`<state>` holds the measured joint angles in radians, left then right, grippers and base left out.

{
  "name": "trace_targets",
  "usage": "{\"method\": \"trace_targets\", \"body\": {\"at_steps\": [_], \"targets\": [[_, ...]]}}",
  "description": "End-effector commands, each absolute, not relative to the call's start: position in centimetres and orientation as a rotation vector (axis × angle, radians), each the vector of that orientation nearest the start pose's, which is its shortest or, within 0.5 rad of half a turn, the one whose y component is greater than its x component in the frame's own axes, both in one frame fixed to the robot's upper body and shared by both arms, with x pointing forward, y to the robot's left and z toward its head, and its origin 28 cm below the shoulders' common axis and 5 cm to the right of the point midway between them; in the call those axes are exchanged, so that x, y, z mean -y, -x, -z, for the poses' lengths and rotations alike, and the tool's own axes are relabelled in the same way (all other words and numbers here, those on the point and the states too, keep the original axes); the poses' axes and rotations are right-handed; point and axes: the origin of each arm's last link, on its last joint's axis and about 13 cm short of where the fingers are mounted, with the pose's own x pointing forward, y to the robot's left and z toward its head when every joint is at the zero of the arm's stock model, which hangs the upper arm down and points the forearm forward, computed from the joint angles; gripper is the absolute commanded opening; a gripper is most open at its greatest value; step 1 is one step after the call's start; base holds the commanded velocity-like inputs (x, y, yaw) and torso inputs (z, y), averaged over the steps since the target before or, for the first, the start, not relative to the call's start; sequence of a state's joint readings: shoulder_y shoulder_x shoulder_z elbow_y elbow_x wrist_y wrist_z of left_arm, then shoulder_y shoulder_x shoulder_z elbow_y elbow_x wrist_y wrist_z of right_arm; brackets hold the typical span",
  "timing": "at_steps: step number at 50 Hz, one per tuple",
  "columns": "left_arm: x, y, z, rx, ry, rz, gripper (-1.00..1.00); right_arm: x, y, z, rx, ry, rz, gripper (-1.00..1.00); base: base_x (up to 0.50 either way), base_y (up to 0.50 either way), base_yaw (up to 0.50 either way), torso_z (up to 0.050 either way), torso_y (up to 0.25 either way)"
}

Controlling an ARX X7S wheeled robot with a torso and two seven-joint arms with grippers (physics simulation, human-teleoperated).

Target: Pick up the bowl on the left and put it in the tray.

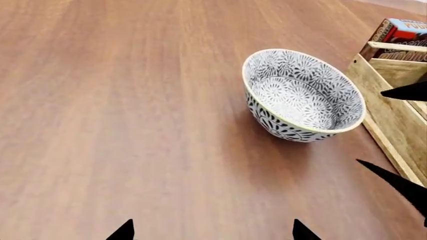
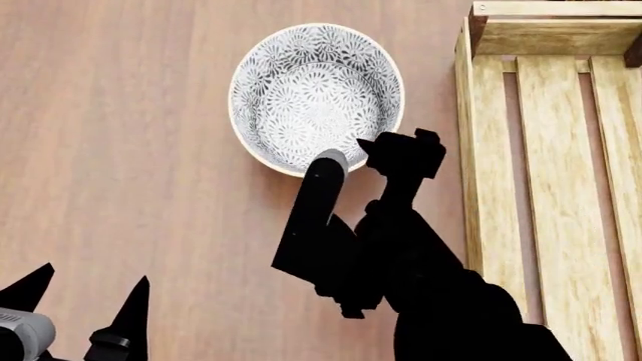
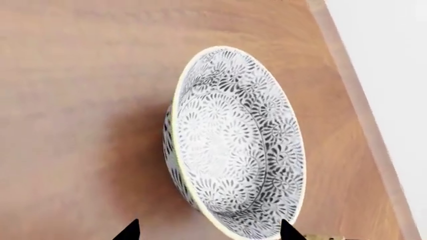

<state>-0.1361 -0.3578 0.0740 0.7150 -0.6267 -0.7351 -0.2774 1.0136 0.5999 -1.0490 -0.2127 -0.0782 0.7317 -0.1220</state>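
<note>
The bowl [image 2: 316, 94], white with a dense grey-blue floral pattern, stands upright on the wooden table just left of the tray [image 2: 549, 188], a light-wood slatted crate. My right gripper [image 2: 398, 153] hovers over the bowl's near right rim. In the right wrist view the right gripper [image 3: 208, 231] is open, and the bowl's rim [image 3: 220, 220] lies between its dark fingertips [image 3: 130, 231]. My left gripper [image 2: 89, 289] hangs open at the lower left, well away from the bowl [image 1: 303, 95], with bare table between its fingertips [image 1: 123, 231].
A chocolate pudding box [image 1: 400, 36] lies at the tray's far end [image 1: 393, 55]. The tray's side wall [image 1: 390, 115] runs close beside the bowl. The table's edge [image 3: 360, 100] shows beyond the bowl in the right wrist view. Dark parts of the right arm [image 1: 400, 182] reach into the left wrist view.
</note>
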Motion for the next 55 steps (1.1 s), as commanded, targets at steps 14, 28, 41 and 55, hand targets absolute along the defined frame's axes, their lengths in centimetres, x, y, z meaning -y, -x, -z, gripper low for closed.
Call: {"method": "trace_targets", "body": {"at_steps": [14,28,41,55], "targets": [[-21.7,-19.5,-13.6,0.0,0.089,0.208,1.0,11.7,-35.2,-19.1,0.039,1.298,-0.426,1.0,0.0,0.0,0.0,0.0,0.0],[-21.9,-19.5,-13.5,0.0,0.093,0.206,1.0,12.7,-38.3,-16.6,-0.026,1.341,-0.436,1.0,0.0,0.0,0.0,0.0,0.0],[-22.0,-19.5,-13.4,-0.001,0.095,0.204,1.0,12.9,-39.2,-16.8,0.018,1.328,-0.38,1.0,0.0,0.0,0.0,0.0,-0.001],[-22.0,-19.4,-13.4,-0.001,0.092,0.204,1.0,12.7,-39.2,-17.1,0.075,1.326,-0.327,-1.0,0.01,0.0,0.0,0.0,-0.006]]}}
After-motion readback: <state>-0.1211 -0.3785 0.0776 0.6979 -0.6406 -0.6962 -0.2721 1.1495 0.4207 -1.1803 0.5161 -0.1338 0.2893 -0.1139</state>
